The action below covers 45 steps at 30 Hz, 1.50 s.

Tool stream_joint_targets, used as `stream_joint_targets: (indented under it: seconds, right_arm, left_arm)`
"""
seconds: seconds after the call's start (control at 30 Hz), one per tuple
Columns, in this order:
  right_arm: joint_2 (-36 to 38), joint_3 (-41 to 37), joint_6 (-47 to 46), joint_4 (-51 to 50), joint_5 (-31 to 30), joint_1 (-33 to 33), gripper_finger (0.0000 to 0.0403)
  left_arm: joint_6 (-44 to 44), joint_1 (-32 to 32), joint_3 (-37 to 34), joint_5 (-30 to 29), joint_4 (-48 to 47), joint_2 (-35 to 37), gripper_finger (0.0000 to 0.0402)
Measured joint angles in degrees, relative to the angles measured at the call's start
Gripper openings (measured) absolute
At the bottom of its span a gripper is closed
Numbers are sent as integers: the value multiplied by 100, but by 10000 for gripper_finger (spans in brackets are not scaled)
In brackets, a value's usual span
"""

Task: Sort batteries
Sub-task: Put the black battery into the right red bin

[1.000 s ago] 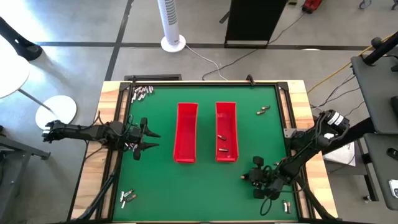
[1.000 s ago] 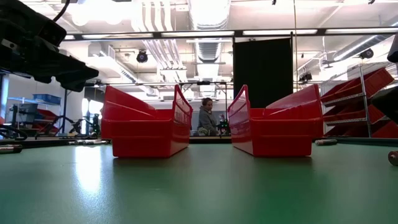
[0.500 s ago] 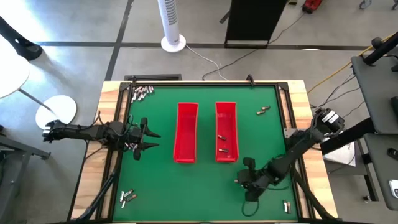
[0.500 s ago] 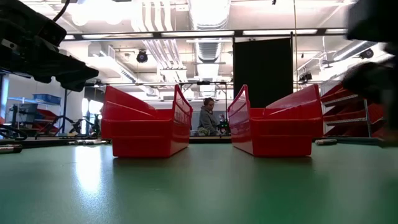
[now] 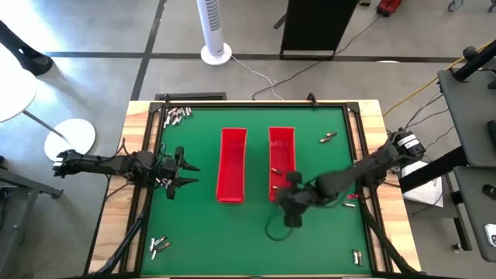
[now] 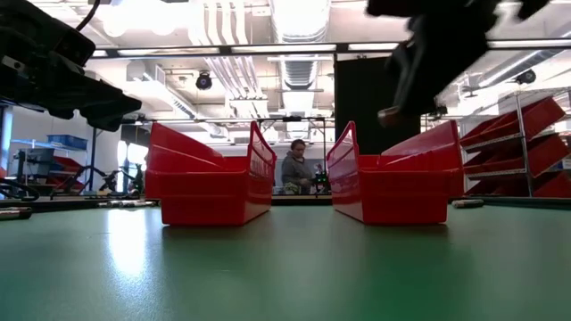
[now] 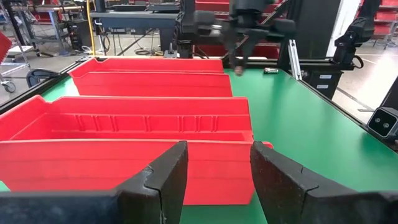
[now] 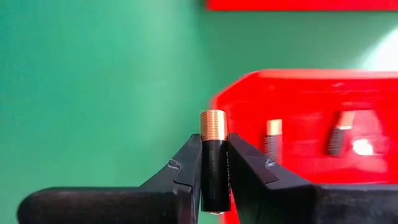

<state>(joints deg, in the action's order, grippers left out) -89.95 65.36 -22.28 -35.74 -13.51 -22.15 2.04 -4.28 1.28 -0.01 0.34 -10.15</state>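
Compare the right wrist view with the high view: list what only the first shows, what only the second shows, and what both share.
Only the right wrist view: the right gripper shut on an upright battery with a copper end, gripped between its fingers.

Only the high view: the left gripper open, waiting at the mat's left edge; the left red tray; loose battery clusters at the far left corner, near left corner, and far right.

Both: the green mat and the right red tray with batteries lying inside.
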Motion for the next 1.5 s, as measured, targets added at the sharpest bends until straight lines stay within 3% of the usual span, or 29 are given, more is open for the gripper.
stream_joint_targets:
  seconds: [0.23,0.57,0.93,1.5]
  right_arm:
    - [-138,-67,655,-78,3,826,54]
    - [-443,-319,859,-82,52,1579,54]
    - [-1035,-302,948,-1,232,1924,54]
    - [-1039,-308,843,216,324,1959,70]
  left_arm:
    - [0,-1,0,0,0,0,155]
    - [0,1,0,0,-5,-4,155]
    - [0,0,0,1,-3,-26,155]
    - [0,0,0,1,0,-37,155]
